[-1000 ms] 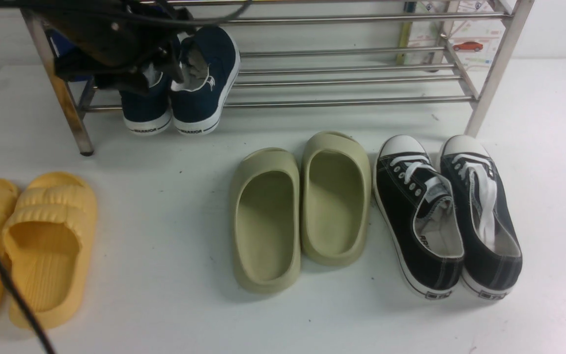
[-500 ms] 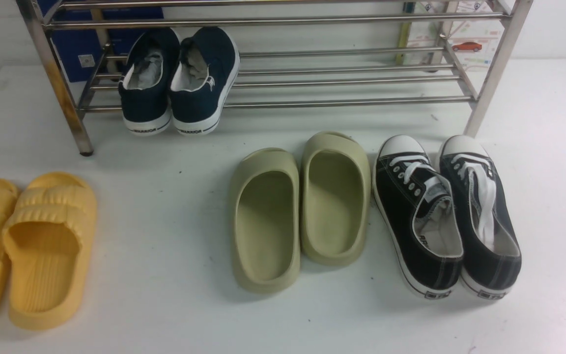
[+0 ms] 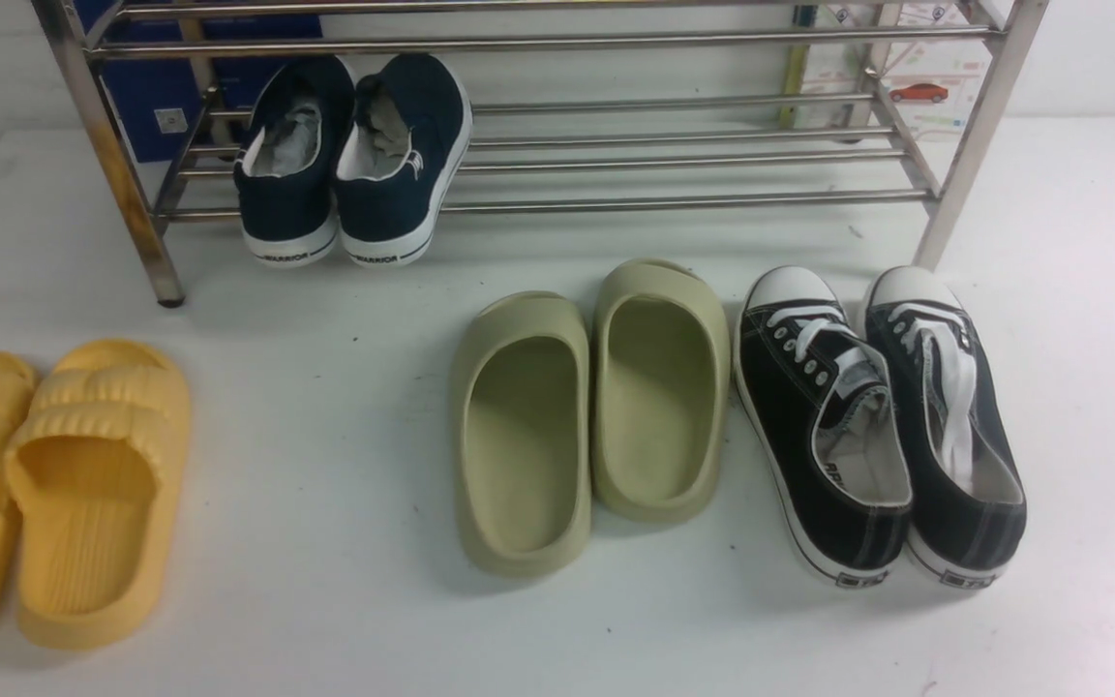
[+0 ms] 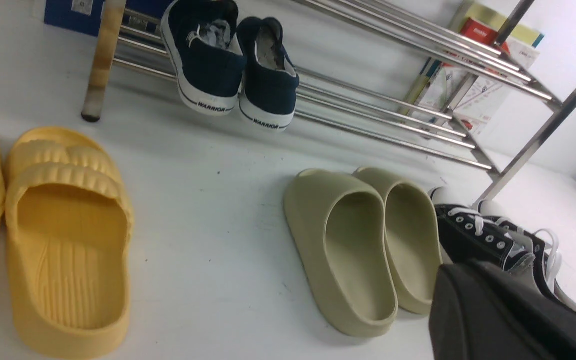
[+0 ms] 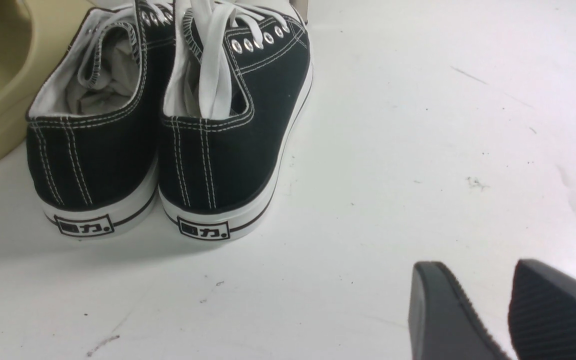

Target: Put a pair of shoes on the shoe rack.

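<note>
Sitting side by side on the shoe rack (image 3: 674, 198), toward its left end, the pair of shoes (image 3: 354, 160) is tilting heels-out over the lowest bars. Left gripper (image 4: 505, 312) is hanging closed and empty; right gripper (image 5: 505, 310) is showing parted fingers, gripping nothing.

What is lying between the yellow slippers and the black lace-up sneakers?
The olive-green slippers lie between the yellow slippers and the black sneakers; bare white floor on either side, seen in the front view.
</note>
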`<state>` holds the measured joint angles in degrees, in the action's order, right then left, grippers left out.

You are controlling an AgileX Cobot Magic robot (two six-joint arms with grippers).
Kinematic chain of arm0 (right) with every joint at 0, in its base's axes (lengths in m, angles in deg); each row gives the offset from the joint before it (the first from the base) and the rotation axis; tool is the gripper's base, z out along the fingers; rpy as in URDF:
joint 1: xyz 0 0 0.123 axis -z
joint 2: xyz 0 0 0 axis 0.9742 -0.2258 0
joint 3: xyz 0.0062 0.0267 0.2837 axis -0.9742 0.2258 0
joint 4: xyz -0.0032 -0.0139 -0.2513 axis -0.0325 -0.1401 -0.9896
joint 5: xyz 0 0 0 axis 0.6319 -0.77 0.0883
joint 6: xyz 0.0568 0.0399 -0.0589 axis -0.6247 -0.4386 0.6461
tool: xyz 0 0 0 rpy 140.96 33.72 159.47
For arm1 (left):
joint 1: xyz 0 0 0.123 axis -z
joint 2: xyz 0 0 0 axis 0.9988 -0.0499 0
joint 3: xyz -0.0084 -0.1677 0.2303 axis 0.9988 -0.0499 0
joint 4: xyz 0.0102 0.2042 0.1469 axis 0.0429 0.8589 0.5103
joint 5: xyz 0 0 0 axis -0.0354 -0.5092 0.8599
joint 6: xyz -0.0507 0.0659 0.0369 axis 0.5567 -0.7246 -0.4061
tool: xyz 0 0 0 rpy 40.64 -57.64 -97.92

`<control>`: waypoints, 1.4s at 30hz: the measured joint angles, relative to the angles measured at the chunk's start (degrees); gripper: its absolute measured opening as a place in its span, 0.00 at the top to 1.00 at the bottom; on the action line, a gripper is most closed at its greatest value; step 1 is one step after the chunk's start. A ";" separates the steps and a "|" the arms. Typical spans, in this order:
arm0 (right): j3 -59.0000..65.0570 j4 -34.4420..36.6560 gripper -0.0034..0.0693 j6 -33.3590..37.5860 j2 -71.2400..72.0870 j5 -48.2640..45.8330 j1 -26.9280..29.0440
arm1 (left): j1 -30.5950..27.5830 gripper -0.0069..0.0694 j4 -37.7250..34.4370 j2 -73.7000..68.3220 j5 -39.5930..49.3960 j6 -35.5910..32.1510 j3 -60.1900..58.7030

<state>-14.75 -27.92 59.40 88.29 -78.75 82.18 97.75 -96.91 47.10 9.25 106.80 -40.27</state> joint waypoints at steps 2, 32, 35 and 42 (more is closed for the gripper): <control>0.00 0.00 0.61 0.00 0.00 0.00 0.00 | 0.00 0.93 -0.06 0.12 -0.01 0.00 -0.32; 0.00 0.00 0.61 0.00 0.00 0.00 0.00 | 0.00 0.93 6.22 0.13 -23.12 -0.86 -33.28; 0.00 0.00 0.61 0.00 0.00 0.00 0.00 | 0.00 0.93 6.16 0.13 -23.12 -0.86 -33.28; 0.00 0.00 0.61 0.00 0.00 0.00 0.00 | 0.00 0.93 2.73 0.13 -23.12 -0.86 -33.28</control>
<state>-14.75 -27.92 59.40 88.29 -78.75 82.18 97.75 -94.18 47.23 -13.87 105.93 -73.56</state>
